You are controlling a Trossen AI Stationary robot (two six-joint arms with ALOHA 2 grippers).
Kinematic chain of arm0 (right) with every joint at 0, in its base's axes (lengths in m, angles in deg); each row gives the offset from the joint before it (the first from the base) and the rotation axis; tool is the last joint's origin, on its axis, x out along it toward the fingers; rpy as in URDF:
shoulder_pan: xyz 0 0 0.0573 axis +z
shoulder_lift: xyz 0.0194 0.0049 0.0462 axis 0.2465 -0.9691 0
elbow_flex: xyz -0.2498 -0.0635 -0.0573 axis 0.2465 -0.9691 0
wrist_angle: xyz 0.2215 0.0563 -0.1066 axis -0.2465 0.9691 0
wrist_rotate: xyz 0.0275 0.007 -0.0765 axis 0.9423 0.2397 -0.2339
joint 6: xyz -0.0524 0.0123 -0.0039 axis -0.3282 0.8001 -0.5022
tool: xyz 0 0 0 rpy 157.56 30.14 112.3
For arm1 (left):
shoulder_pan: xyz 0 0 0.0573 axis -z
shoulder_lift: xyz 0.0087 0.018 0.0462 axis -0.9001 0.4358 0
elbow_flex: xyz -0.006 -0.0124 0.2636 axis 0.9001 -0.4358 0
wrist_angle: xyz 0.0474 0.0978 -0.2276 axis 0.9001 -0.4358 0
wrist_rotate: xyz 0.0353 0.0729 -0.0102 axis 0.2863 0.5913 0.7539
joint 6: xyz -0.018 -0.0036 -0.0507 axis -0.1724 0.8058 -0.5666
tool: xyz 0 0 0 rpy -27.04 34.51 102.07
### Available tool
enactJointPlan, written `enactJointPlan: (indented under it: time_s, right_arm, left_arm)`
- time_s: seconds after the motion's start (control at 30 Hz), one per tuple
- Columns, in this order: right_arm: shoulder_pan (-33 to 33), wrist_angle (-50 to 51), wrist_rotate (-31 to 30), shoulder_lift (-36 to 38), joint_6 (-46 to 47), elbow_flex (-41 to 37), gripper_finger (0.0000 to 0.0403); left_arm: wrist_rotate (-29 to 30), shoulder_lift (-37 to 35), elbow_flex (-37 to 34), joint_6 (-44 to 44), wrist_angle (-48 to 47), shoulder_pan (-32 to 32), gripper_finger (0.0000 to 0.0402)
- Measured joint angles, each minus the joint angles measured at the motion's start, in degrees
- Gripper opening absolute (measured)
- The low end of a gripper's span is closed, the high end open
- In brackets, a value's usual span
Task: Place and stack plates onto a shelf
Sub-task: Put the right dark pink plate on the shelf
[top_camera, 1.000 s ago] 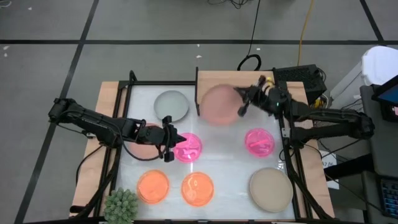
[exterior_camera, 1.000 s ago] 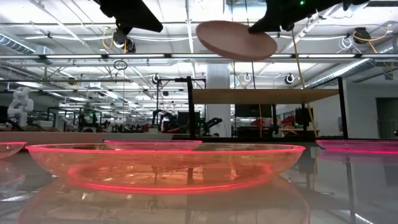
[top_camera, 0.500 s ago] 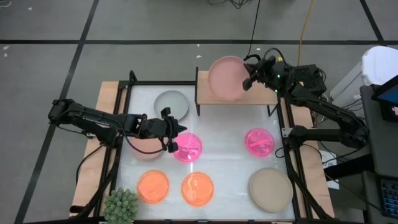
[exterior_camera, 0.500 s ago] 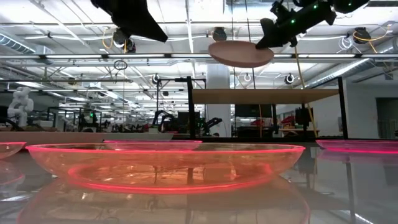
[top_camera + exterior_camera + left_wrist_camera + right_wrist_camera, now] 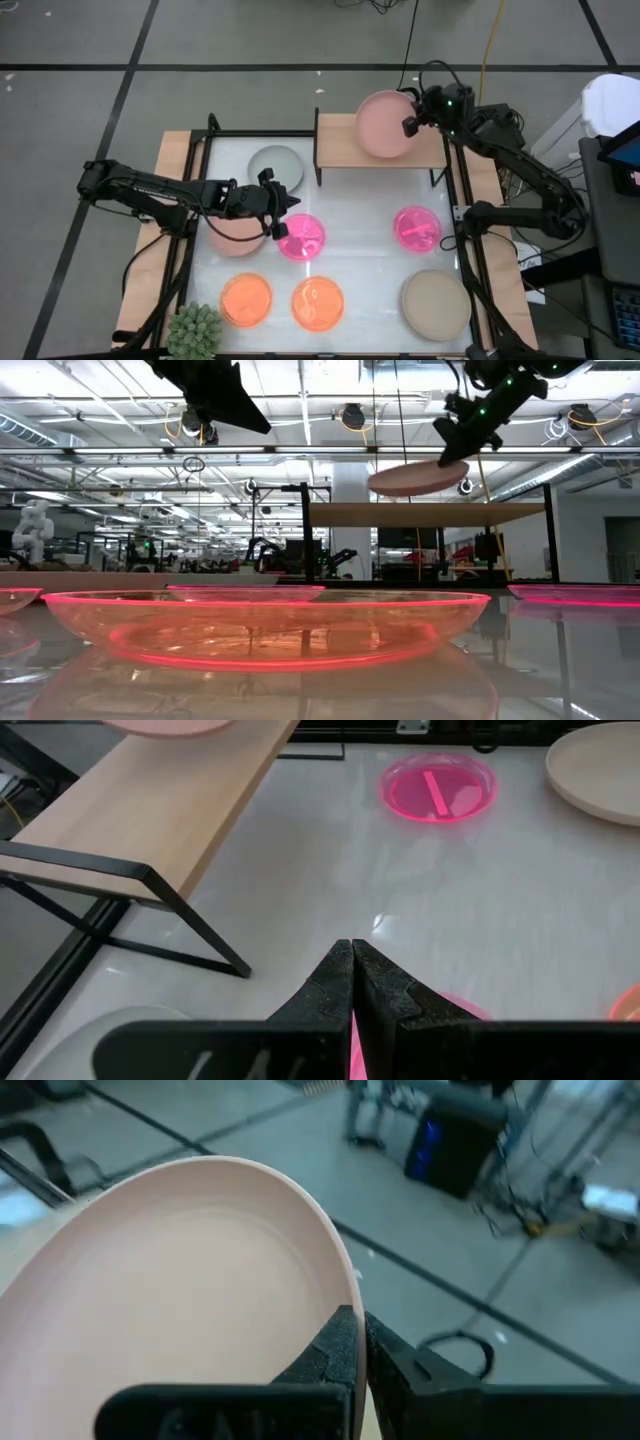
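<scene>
My right gripper [image 5: 410, 125] is shut on a matte dusty-pink plate [image 5: 385, 122] and carries it above the shelf [image 5: 340, 152], a light-wood board on black legs at the table's far edge. In the low view the plate [image 5: 415, 478] hovers above the shelf board [image 5: 420, 513]. My left gripper [image 5: 283, 210] is shut and hangs in the air over the table, between a second dusty-pink plate [image 5: 232, 230] and a magenta plate [image 5: 301, 237]. It touches nothing. My right gripper pinches the dusty-pink plate by its rim [image 5: 345, 1280], on the plate's right side, with the rim between its two fingers. The fingers come from the table's right, slanting down. The plate is lifted clear of the shelf and lies close to level.
On the white tabletop lie a grey-green plate [image 5: 276, 168], a second magenta plate [image 5: 417, 228], two orange plates [image 5: 246, 298] [image 5: 317, 303] and a beige plate [image 5: 436, 304]. A spiky green plant [image 5: 195, 330] stands at the near left corner.
My right gripper has carried the dusty-pink plate toward the far and right edges, from in front of the shelf to above its board, and has come down. The plate, tilted before, now lies close to level. My left gripper has shifted slightly toward the far edge.
</scene>
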Motion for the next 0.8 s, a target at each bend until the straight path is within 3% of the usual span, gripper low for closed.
enactJointPlan:
  time_s: [0.4, 0.8]
  right_arm:
    - [-7.0, 7.1, 0.2, 0.0, -1.2, 0.0, 0.0001]
    - [-8.6, 11.1, 0.0, 0.1, -1.7, -0.3, 0.0003]
  left_arm:
    - [-0.7, 0.0, 0.0, 0.0, -0.1, 0.0, 0.0004]
    - [-0.8, 0.0, 0.0, -0.1, -0.1, 0.0, 0.0004]
